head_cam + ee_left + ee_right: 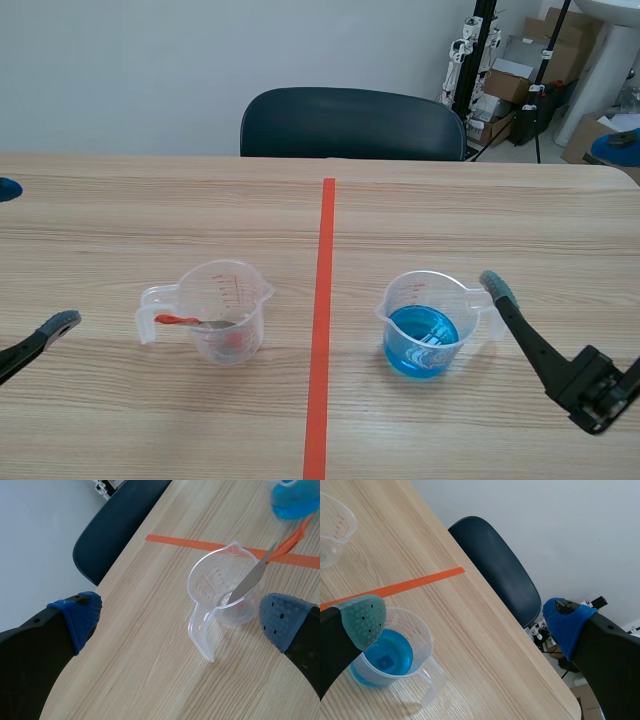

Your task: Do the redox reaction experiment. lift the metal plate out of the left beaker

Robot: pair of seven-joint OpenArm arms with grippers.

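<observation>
The left beaker [228, 300] is clear plastic and stands left of the tape line, its handle facing my left gripper [58, 326]. A grey metal plate [214, 324] with an orange-red end leans inside it, the orange end sticking out over the rim. From the left wrist, the beaker [215, 587] and plate [250, 579] lie just ahead of the open left gripper [182, 624], closer to one finger. The right gripper [497, 288] hangs open beside the right beaker's handle. Nothing is held.
The right beaker [424, 322] [390, 655] holds blue liquid and stands right of the orange-red tape line [322, 330]. A dark chair [352, 123] is pushed up to the table's far edge. Boxes and stands fill the room's back right corner.
</observation>
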